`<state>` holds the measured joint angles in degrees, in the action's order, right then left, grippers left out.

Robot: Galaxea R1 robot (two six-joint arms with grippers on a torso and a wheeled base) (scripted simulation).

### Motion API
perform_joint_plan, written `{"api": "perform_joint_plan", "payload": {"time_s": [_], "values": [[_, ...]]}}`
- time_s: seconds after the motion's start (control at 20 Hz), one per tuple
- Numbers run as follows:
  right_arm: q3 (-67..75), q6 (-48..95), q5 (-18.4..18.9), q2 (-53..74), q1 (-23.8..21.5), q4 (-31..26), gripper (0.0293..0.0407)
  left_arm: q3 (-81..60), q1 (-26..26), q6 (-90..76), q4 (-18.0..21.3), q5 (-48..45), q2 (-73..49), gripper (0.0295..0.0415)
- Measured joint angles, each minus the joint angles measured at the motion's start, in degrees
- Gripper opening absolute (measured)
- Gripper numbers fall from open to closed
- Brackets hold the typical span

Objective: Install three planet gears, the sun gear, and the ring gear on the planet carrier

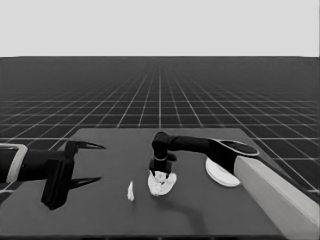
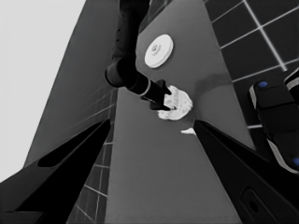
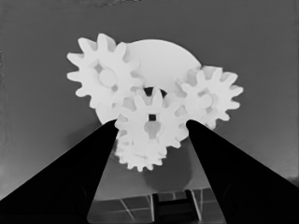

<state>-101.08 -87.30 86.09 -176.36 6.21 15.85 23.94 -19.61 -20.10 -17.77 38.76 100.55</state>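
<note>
Gripping middle gear flat | right fingers | smaller round part

Four gears on one smaller round part, one partly hidden below the middle gear. One larger round part. One thin white piece. Two grippers: left, right.

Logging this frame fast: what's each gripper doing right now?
Left gripper: open, empty, parked over the table's left end.
Right gripper: fingers either side of the centre gear on the smaller round part; grip cannot be told.
</note>
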Motion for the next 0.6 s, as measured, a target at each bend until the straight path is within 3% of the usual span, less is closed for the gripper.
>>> {"api": "perform_joint_plan", "payload": {"time_s": [0.6], "values": [[0.0, -7.2, 0.0, 0.0, 0.0, 0.0, 0.031, 0.0, 0.0, 0.0, 0.0, 0.0, 0.0, 0.0385]]}}
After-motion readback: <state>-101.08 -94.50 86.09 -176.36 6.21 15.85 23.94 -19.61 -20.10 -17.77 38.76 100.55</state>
